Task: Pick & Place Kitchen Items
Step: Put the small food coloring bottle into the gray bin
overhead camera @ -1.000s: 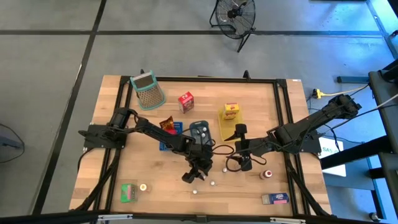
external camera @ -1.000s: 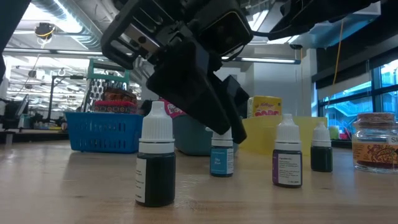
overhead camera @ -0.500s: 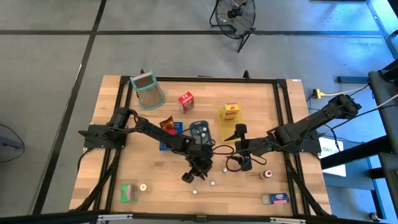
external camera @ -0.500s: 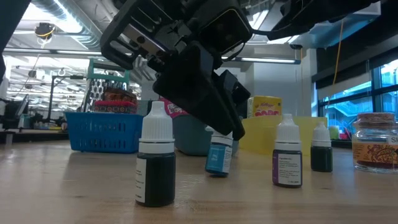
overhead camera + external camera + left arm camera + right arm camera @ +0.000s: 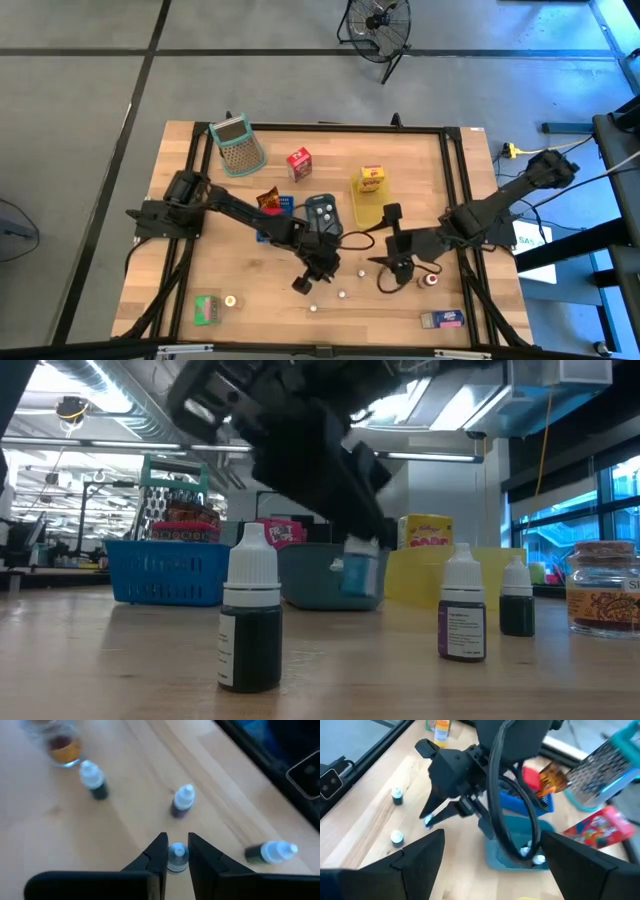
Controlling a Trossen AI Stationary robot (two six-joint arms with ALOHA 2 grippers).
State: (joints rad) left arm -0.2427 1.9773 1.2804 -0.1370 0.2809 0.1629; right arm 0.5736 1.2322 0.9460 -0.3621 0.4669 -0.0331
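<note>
Small dropper bottle (image 5: pixel 177 857) clamped in L hand (image 5: pixel 176 854), lifted off table; R hand (image 5: pixel 490 851) spread wide, empty.

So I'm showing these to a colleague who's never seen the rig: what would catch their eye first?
Probably the left gripper near the table's middle, shut on a small white-capped dropper bottle and holding it clear of the wood. Next, the other little bottles standing loose around it toward the front edge. Then the right gripper, open and empty, just beside them.
</note>
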